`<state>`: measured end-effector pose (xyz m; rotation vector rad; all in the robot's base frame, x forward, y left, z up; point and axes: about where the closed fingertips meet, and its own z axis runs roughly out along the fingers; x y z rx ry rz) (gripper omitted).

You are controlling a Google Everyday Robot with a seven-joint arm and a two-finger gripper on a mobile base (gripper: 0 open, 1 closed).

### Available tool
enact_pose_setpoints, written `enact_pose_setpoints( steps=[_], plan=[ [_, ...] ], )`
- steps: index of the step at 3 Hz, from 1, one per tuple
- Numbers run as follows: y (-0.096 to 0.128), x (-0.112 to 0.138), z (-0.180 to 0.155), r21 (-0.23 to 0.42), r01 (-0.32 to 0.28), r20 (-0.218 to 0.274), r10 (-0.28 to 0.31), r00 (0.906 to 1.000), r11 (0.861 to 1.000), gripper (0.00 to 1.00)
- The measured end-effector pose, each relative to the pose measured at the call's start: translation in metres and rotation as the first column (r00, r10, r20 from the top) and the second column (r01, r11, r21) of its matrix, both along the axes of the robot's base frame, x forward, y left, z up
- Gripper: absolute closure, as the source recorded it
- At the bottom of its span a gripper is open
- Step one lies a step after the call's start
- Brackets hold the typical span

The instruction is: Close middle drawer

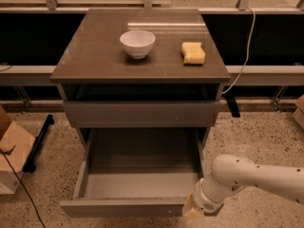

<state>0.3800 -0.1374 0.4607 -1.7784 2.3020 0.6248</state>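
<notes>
A white bowl (137,42) and a yellow sponge (194,52) sit on the brown surface (95,56). The middle drawer (137,186) is grey inside. The tan hand (192,209) is by its front right corner.

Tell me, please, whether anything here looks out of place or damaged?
Only the middle drawer stands out: it is pulled far out of the cabinet. The gripper sits at its front right corner. Nothing looks spilled or damaged.
</notes>
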Motion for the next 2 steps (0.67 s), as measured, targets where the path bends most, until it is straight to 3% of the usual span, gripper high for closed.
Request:
enact_pose_setpoints(
  steps=[2],
  plan=[
    [0.007,0.016,-0.035,0.047,0.034,-0.019,-0.033,0.9993,0.998,1.00]
  ],
)
